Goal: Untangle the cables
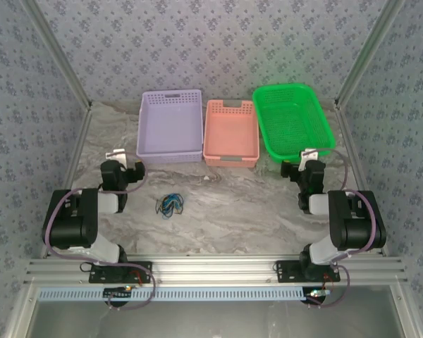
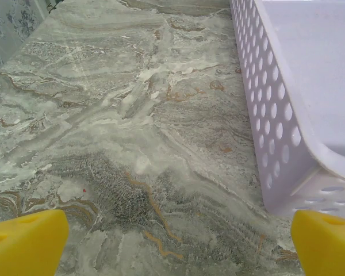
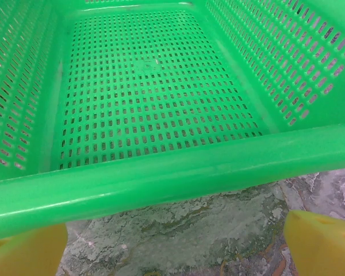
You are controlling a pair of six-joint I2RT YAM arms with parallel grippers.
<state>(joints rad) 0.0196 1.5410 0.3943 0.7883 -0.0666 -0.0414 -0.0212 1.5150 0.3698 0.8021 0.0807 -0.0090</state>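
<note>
Black and blue cables point(image 1: 170, 204) lie bunched on the marble worktop point(image 1: 225, 211), just in front of the lilac basket point(image 1: 169, 153); single strands are too small to separate. Left gripper point(image 1: 123, 162), jaws wide, sits beside that basket's front-left corner; right gripper point(image 1: 307, 160), also wide, sits well to its right.

Cables point(image 1: 170, 204): small black-blue knot; on marble table point(image 1: 233, 211).

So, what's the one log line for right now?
cables: bunched on table, not held | left gripper: open, empty, beside purple basket | right gripper: open, empty, at green basket rim
</note>
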